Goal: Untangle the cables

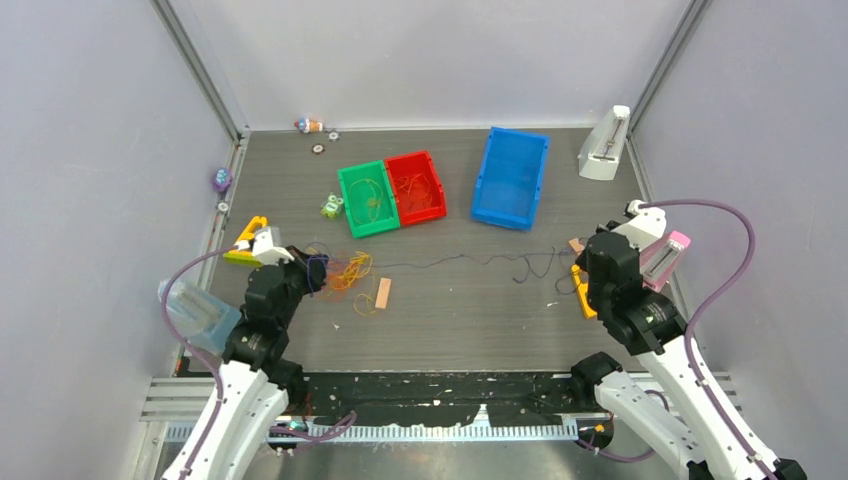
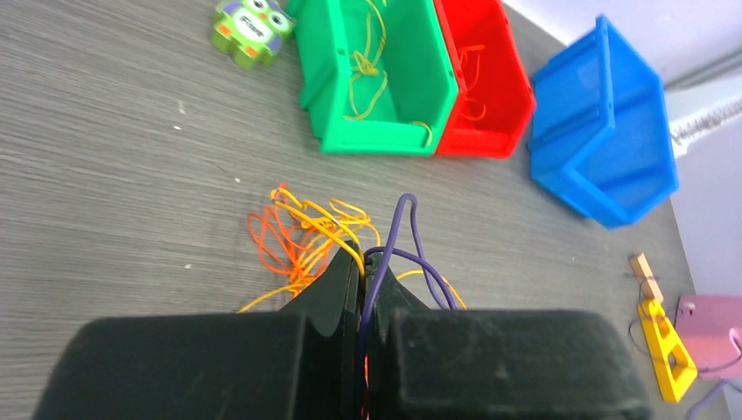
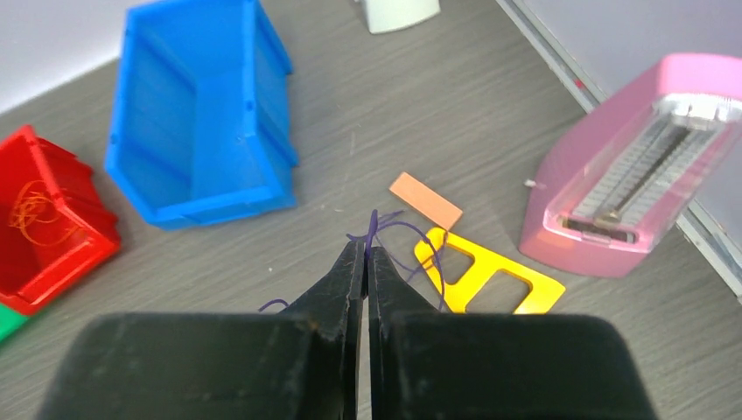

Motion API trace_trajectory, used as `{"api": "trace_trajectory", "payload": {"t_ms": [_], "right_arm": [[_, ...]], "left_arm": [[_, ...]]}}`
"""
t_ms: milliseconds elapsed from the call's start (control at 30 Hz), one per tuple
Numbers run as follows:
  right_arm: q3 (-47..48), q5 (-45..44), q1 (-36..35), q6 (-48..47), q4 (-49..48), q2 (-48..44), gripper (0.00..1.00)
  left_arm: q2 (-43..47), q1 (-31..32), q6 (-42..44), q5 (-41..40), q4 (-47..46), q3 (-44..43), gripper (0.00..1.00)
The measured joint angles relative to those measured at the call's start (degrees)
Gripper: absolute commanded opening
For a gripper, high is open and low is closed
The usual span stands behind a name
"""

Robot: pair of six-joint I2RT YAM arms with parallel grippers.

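Purple cable [image 1: 450, 262] stretched; orange cables [image 1: 350, 272] tangled.

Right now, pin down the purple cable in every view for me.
Top external: the purple cable stretches left to right across mid-table.
Left wrist: the cable loops up from the shut left gripper, centre frame.
Right wrist: the cable pokes out of the shut right gripper, centre frame.
Shared landmark: the blue bin.
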State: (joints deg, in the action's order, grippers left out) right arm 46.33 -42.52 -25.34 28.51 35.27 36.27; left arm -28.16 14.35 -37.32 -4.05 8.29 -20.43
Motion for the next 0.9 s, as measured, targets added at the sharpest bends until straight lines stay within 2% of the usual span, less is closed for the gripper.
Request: {"api": "trace_trajectory", "payload": {"t_ms": [167, 400, 700, 900], "right_arm": [[-5.14, 0.74, 0.79, 3.08, 0.35, -0.81, 0.05], [-13.09, 8.90, 0.83, 5.03, -0.94, -1.09, 0.05], [-16.24, 17.53, 0.85, 4.66, -4.59, -0.09, 0.05], [-16.35, 15.52, 4.68, 8.13, -3.26, 0.72, 0.05]], "left_arm": [[3.78, -3.26, 0.09, -1.95, 2.78, -0.09, 0.00], [1.38, -5.70, 0.28, -2.38, 6.56, -1.31, 0.00], [0.20, -7.76, -0.92, -2.21, 6.93, -1.86, 0.00], [0.31, -12.52, -3.08, -3.15, 8.85, -2.34, 0.00]]}}
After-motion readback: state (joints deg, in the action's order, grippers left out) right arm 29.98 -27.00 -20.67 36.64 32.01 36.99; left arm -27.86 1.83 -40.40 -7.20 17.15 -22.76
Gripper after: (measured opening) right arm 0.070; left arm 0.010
